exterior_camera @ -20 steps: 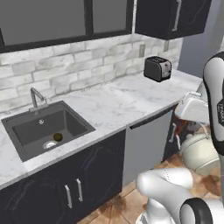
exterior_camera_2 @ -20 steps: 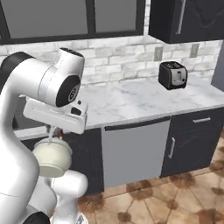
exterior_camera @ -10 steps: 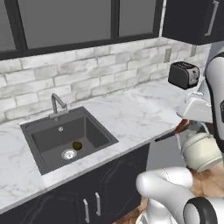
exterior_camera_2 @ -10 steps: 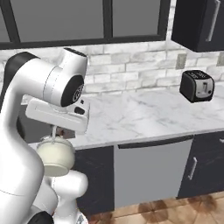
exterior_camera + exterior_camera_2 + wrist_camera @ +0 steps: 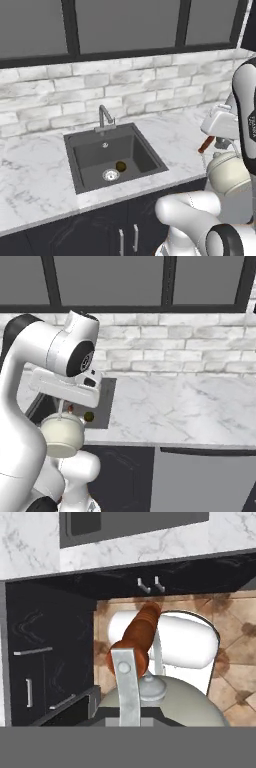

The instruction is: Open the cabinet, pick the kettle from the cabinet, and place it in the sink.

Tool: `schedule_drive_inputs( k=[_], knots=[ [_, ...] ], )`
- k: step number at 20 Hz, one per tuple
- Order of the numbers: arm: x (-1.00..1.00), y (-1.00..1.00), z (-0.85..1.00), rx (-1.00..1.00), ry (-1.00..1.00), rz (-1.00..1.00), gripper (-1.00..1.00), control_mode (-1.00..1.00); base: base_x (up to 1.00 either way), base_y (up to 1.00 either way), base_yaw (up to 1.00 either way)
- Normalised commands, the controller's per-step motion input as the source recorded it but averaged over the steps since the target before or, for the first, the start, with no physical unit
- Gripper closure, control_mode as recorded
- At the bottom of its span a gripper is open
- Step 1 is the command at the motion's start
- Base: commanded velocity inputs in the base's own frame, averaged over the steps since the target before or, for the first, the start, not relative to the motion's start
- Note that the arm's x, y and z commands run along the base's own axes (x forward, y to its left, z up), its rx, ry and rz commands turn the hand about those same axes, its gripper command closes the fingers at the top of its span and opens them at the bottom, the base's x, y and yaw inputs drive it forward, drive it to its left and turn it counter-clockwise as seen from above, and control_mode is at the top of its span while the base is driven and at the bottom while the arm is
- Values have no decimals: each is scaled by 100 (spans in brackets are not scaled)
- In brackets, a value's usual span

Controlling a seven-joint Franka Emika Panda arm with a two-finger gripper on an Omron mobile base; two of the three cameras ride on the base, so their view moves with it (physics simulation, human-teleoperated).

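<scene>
Hanging from its reddish-brown handle, the kettle (image 5: 229, 172) sits low beside the arm, in front of the base cabinets (image 5: 127, 230) and below the level of the marble counter (image 5: 185, 406), not yet over the basin. The gripper (image 5: 214, 145) is pinched tight on that handle from above; in the hand view the handle (image 5: 137, 639) runs up and away between the fingers, with the lid knob and cream body just beneath. The sink (image 5: 112, 155) lies to the arm's left and farther forward, set into the counter with its drain and a small dark object on the floor of the basin and the faucet (image 5: 104, 117) standing at the back rim. By my reading the kettle's carry is the step in hand: it must rise above the counter edge, travel left and forward, then descend into the basin clear of the faucet. The kettle hangs tilted, so it must be levelled before it is set down.
</scene>
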Motion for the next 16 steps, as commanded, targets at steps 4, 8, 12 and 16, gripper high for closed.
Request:
schedule_drive_inputs(
  k=[4, 8, 12, 16],
  knots=[
    [0, 0, 0, 0, 0, 0, 100, 100, 5, -16, 61],
    [0, 0, 0, 0, 0, 0, 100, 100, 17, -28, 34],
    [0, 0, 0, 0, 0, 0, 100, 100, 29, -31, 19],
    [0, 0, 0, 0, 0, 0, 100, 100, 32, -32, 8]
  ],
)
